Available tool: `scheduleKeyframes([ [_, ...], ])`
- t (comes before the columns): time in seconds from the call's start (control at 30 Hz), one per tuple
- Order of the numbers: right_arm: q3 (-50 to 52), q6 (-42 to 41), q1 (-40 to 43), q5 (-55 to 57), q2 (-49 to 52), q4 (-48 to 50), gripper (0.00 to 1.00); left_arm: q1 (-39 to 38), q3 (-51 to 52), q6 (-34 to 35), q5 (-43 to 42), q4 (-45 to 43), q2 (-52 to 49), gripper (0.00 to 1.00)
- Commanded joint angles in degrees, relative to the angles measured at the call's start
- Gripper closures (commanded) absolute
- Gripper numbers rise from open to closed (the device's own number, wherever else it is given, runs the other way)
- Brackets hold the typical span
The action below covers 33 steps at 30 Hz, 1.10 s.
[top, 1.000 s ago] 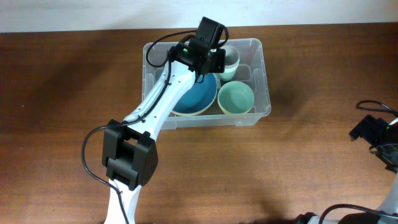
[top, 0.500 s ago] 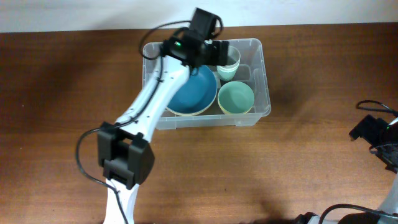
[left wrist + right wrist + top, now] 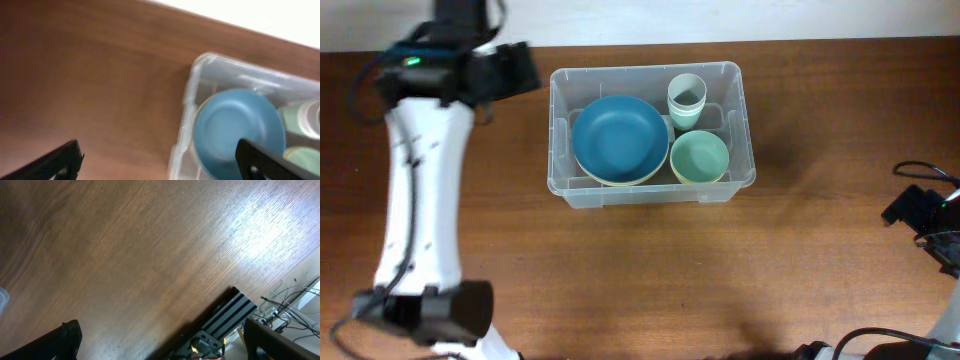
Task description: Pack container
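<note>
Gaping wide and empty, the left gripper's [image 3: 157,150] jaws hang over the table [image 3: 640,270] just left of the container [image 3: 650,68]. It sits far-centre, holding a blue bowl [image 3: 620,138], green bowl [image 3: 699,157] and cup [image 3: 686,98]. The right gripper [image 3: 160,330], jaws likewise apart, hovers well off right.

We see a dark brown wooden table [image 3: 640,270] filling the overhead view, with a white strip [image 3: 770,18] beyond its edge at 12 o'clock. In the right wrist view, glare [image 3: 260,230] brightens the wood at 2 o'clock.
</note>
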State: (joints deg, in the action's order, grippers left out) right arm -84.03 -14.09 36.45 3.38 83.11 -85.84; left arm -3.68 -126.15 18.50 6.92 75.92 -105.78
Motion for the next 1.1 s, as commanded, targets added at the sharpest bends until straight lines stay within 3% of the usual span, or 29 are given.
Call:
scheduleKeyframes([
  [0.0,0.2,0.2,0.4,-0.1,0.0,0.0,0.01,2.1,-0.7,1.8,-0.4,4.0,3.1,0.00],
  [0.27,0.2,0.1,0.4,-0.1,0.0,0.0,0.01,2.7,-0.3,1.7,-0.4,12.0,9.2,0.00],
  [0.43,0.2,0.2,0.4,-0.1,0.0,0.0,0.01,2.7,3.6,1.6,-0.5,12.4,16.5,0.00],
  [0.57,0.2,0.2,0.4,-0.1,0.0,0.0,0.01,2.7,13.3,1.5,-1.4,7.3,26.8,0.00],
  [0.87,0.2,0.2,0.4,-0.1,0.0,0.0,0.01,2.6,47.3,2.4,-4.8,-14.0,53.5,0.00],
  [1.07,0.2,0.1,0.4,-0.1,0.0,0.0,0.01,2.6,58.4,9.2,-4.8,-15.6,59.7,0.00],
])
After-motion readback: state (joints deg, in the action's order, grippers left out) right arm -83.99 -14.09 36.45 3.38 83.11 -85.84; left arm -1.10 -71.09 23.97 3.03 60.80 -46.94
